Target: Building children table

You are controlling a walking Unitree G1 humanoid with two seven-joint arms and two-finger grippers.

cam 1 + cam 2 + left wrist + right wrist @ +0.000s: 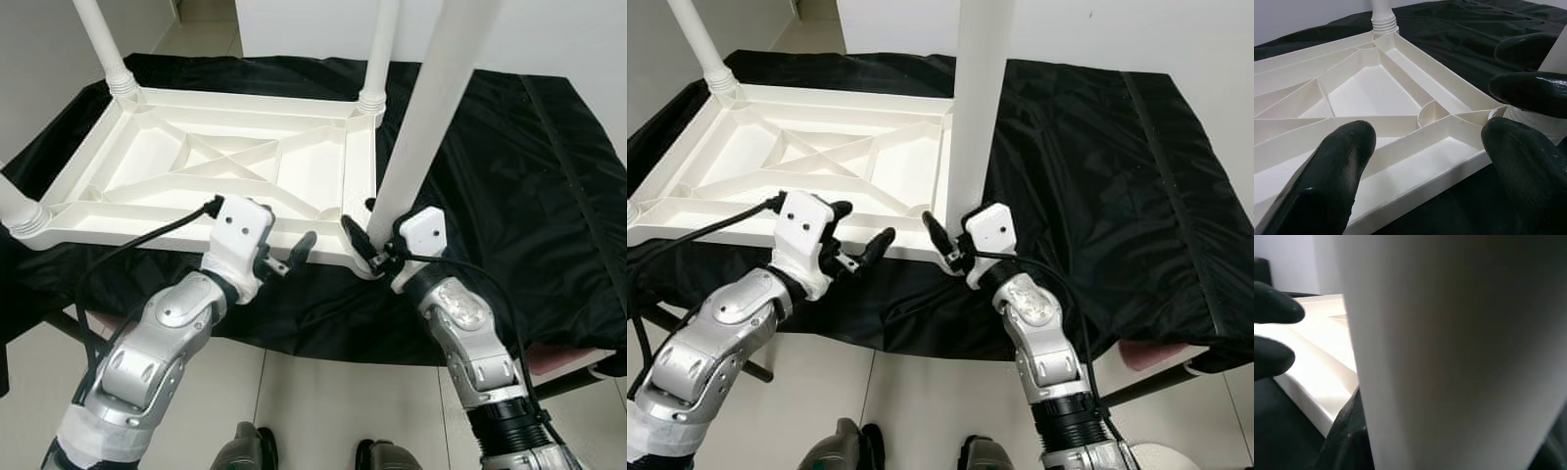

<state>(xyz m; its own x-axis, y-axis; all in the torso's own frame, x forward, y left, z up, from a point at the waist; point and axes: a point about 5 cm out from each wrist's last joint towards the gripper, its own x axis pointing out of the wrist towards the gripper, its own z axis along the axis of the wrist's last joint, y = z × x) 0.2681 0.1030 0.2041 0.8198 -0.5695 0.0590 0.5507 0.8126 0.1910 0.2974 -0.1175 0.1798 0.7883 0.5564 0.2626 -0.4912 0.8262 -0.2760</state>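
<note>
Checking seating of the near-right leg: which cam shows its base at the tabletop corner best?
Left eye view: the leg runs down to the tabletop corner, right gripper at its base. Right eye view shows the same, steeper. Right wrist view is a blurred close-up. Left wrist view catches just the base.

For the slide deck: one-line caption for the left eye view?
Right claw at the base of a white leg at the upturned tabletop's near corner; left claw open beside the rim.

A black cloth (509, 176) drapes the work surface — pale tiled floor (323, 401) lies below.
</note>
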